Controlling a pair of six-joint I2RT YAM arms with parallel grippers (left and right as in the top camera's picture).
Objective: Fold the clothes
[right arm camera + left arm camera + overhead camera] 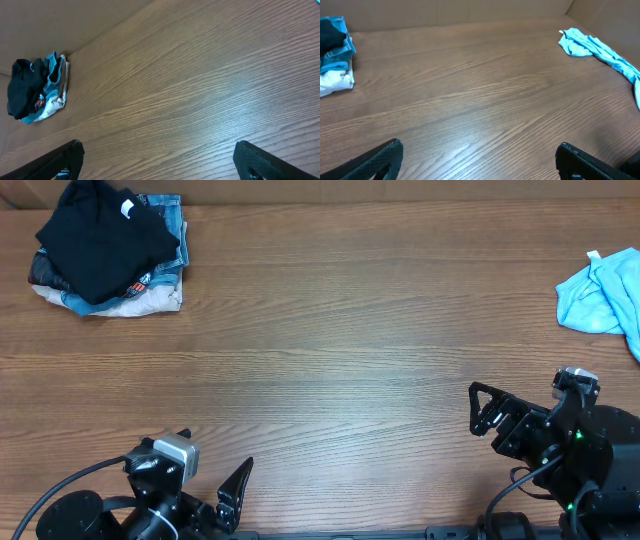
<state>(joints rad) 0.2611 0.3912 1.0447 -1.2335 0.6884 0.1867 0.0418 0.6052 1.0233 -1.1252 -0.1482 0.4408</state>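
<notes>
The two black fingers (380,161) of the left gripper (480,146) are seen spread wide apart at the lower edge of the left wrist view, and nothing is held between them; only the bare brown wooden table (485,95) is seen in the gap. The fingers (262,159) of the right gripper (159,145) are spread equally wide and are likewise empty, with wood grain between them. In the overhead view both grippers are kept raised at the near edge of the table, the left one near the left corner and the right one near the right corner, well apart from each other. The plain black T-shirt (95,235) of soft fabric is found at the far left corner of the table, crumpled and touched by neither gripper. It is laid on top of a small pile of other clothes (150,298), in which blue and white cloth and a small spot of orange print are seen. A small white tag (127,208) is shown on its upper part. A crumpled light blue garment (605,295) is placed at the far right edge of the table, well apart from the pile.
</notes>
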